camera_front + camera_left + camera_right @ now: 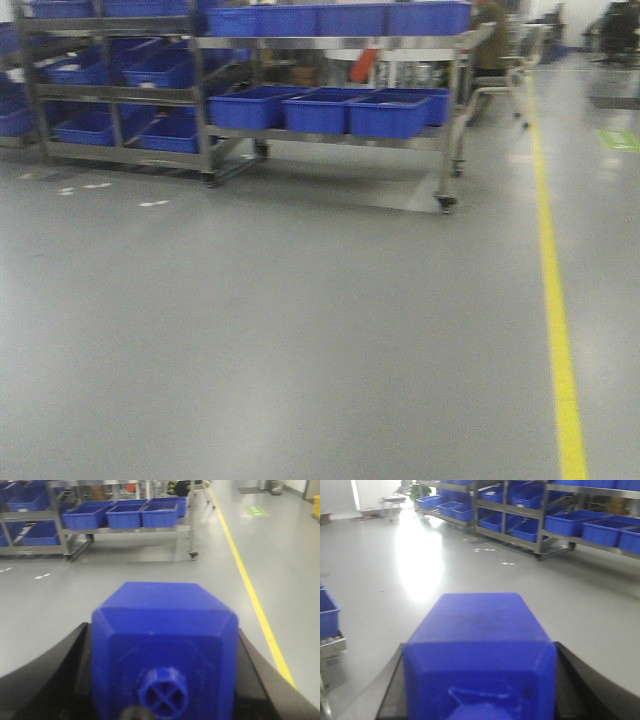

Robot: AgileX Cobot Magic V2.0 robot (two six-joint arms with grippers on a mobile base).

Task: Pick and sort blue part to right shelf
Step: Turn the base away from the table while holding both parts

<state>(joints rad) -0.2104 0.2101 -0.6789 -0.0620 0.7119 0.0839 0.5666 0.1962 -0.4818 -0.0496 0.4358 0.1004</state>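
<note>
Floor (250, 320), wide and grey, lies between me and the right shelf (330, 43), so nothing is sorted yet. The shelf stands well apart from the robot, its blue bins (320, 110) sitting in a row on the lower level. Another rack (110, 92) stands just beside it to the left.

In the left wrist view the left gripper (162, 685) is clenched on a blue part (165, 625), cap end towards the camera, with the dark fingers (60, 675) pressing its two sides. The right gripper (480, 695) is clamped the same way on a second blue part (480, 640). Both parts ride off the ground and point ahead.

My worries from here:
- The plastic looks smooth and each part is held only by its flanks. I judge that a jolt or a hard stop of the base could let one slide out.
- The two racks look alike, so steering a little left would put the parts on the wrong one.
- Drifting right would carry me over the yellow line (555, 300).
- Stopping short would force a long reach, and a low approach could knock a part against a bin wall or the steel front bar.
</note>
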